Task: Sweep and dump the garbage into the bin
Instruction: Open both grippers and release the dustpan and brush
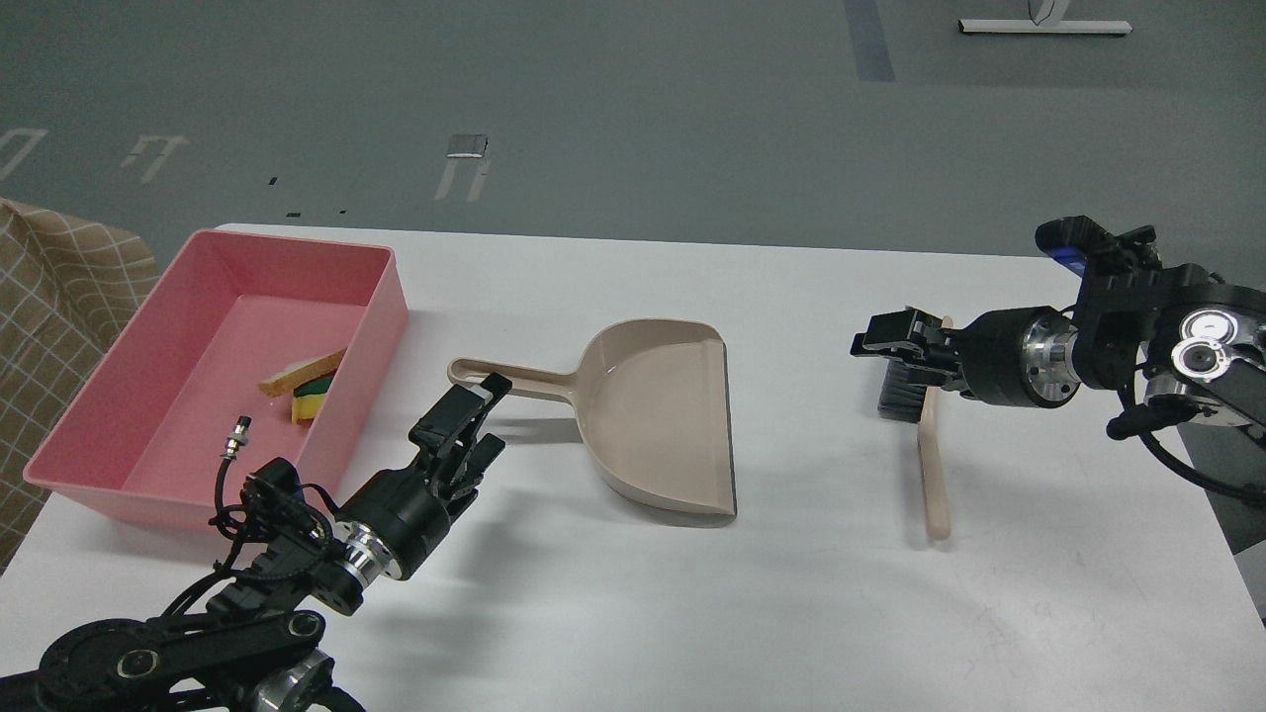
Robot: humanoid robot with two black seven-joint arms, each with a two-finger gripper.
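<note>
The pink bin (129, 475) stands at the table's left. The garbage lies inside it: a white bread wedge (297, 371) and a yellow sponge block (310, 403), touching each other. The beige dustpan (663, 415) lies empty in the middle, its handle (514, 378) pointing left. My left gripper (465, 415) is open and empty, just in front of the handle's end. A brush lies at the right, with black bristles (902, 396) and a beige handle (933, 475). My right gripper (885, 344) is open and empty, hovering over the brush head.
A checked tan cloth (49, 297) hangs left of the table. A loose cable plug (235, 435) sticks up from my left arm in front of the bin. The table's right edge runs close behind my right arm.
</note>
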